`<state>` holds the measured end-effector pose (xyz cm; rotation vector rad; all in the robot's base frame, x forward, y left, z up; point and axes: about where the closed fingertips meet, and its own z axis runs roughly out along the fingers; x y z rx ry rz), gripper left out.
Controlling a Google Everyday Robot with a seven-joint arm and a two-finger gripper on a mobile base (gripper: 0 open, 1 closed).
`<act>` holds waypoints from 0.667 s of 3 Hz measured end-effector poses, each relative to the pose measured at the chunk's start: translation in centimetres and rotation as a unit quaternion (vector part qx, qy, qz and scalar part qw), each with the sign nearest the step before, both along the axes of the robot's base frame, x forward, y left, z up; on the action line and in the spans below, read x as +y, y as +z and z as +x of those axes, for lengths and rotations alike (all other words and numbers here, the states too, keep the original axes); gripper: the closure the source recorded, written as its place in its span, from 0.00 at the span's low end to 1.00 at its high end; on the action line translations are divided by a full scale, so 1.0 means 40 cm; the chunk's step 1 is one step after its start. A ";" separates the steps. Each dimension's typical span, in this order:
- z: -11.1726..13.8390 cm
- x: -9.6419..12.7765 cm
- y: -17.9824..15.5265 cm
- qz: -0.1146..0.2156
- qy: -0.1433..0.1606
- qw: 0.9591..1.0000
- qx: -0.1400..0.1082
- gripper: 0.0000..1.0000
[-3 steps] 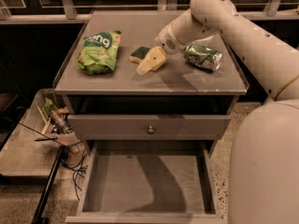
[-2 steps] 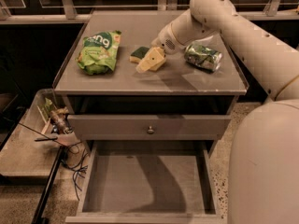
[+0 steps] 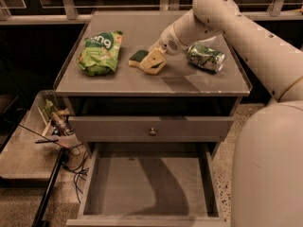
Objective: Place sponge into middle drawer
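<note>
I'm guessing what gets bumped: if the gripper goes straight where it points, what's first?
Probably the sponge: the gripper sits right beside it on the cabinet top, aimed down-left at it.

Smooth matt plastic gripper [image 3: 154, 62] is sitting by the rough-topped sponge [image 3: 138, 56]; the crumpled can [image 3: 205, 57] is gleaming metallic; the drawer [image 3: 118, 188] is looking like matt grey wood.

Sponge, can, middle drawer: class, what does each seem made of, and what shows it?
Sponge: likely foam, dark green scouring top over pale yellow; the gripper sits at it. Can: thin shiny metal, dented, glinting. Middle drawer: seemingly painted wood, flat matte grey boards.
</note>
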<state>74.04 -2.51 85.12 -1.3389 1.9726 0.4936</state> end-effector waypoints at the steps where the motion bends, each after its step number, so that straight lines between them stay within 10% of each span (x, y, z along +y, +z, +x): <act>1: 0.000 0.000 0.000 0.000 0.000 1.000 0.000 0.87; 2: 0.000 0.000 0.000 0.000 0.000 1.000 0.000 1.00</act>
